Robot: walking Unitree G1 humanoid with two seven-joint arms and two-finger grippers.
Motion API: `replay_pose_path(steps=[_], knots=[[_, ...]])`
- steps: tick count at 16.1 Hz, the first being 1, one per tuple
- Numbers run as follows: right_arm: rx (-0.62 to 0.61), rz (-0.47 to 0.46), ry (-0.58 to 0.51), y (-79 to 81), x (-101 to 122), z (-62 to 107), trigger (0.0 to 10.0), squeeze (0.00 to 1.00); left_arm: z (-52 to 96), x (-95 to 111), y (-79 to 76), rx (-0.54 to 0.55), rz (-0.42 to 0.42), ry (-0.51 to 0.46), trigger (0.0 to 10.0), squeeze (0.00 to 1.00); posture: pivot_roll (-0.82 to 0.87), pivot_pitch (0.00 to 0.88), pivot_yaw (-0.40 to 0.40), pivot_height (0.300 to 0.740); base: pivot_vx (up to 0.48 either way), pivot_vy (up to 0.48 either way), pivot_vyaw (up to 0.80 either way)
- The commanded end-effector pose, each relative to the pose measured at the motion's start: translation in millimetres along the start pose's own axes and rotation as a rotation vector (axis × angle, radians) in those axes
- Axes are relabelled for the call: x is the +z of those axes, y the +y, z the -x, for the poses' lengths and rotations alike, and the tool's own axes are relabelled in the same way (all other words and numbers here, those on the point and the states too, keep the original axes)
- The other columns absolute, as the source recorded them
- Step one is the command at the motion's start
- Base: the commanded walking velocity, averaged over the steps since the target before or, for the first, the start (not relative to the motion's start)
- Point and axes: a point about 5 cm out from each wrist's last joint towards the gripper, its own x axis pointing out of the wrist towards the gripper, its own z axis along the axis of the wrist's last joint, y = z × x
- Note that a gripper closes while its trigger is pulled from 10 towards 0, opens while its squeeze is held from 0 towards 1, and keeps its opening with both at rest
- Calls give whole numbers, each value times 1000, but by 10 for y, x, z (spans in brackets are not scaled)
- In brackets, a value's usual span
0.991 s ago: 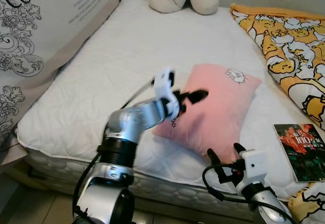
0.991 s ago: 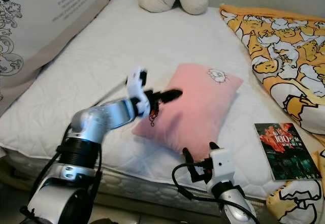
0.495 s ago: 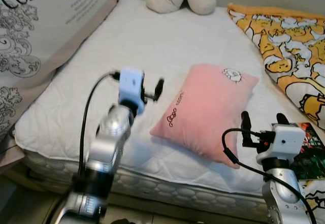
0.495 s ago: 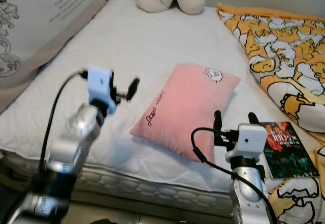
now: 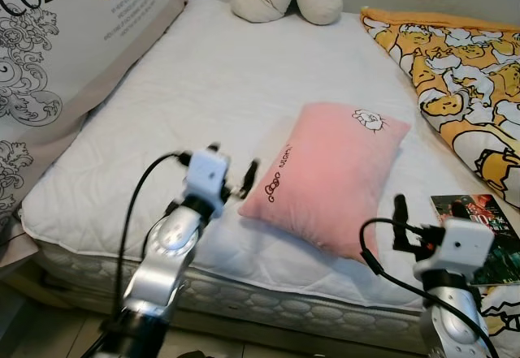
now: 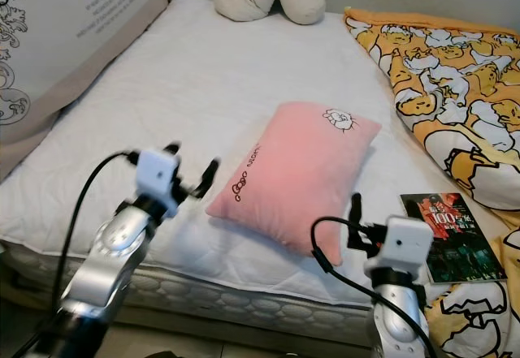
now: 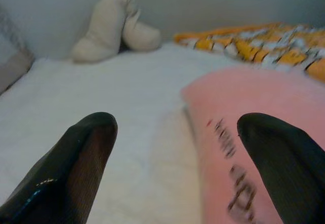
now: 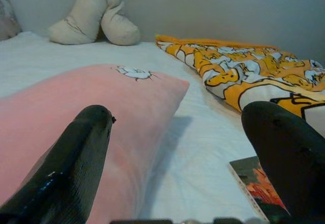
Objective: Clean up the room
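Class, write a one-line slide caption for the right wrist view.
Open right end effector hovers at the pink pillow's near edge, book beside it on the white bed.

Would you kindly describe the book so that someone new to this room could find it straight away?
Start at the bed's white mattress and go to its near right edge. There, between the pink pillow and the yellow cartoon-print blanket, lies the book, just beyond the right gripper. It is flat, with a dark red-and-green cover.

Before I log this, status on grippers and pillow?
Left gripper open by pink pillow's left edge. Right gripper open at its right corner. Pillow flat on mattress, unheld. Book beside right gripper.
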Motion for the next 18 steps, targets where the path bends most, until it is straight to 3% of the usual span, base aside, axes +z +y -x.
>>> replay_pose_path(steps=[1, 4, 6, 13, 15, 16, 18], knots=[[-3, 11, 14, -7, -29, -11, 10000, 141, -22, -16, -46, -23, -22, 7, 10000, 0, -62, 0, -11, 740, 0, 0, 0], [-8, 17, 39, -24, -61, -43, 10000, 145, -72, -34, -78, -39, -30, 19, 10000, 0, -69, 0, -7, 740, 0, 0, -744], [26, 32, 32, 1, -61, -76, 10000, 137, -124, -43, -80, -27, -22, 31, 10000, 0, -71, 0, -7, 740, 0, 0, 0], [69, 26, 18, 91, -44, -144, 10000, 141, -281, 49, -154, -76, -17, 6, 10000, 0, -64, 0, -11, 740, 442, 79, 0], [64, 9, 33, 97, -68, -144, 10000, 141, -350, 31, -233, -146, 4, 47, 10000, 0, -65, 0, -11, 740, 480, 0, 0], [57, -16, 68, 88, -112, -143, 10000, 141, -433, -15, -229, -161, 31, 115, 10000, 0, -65, 0, -10, 740, 0, 0, 0], [62, -41, 125, 52, -185, -155, 10000, 129, -552, -69, -83, -114, 93, 187, 10000, 0, -72, 0, -6, 740, 0, 0, 0]])
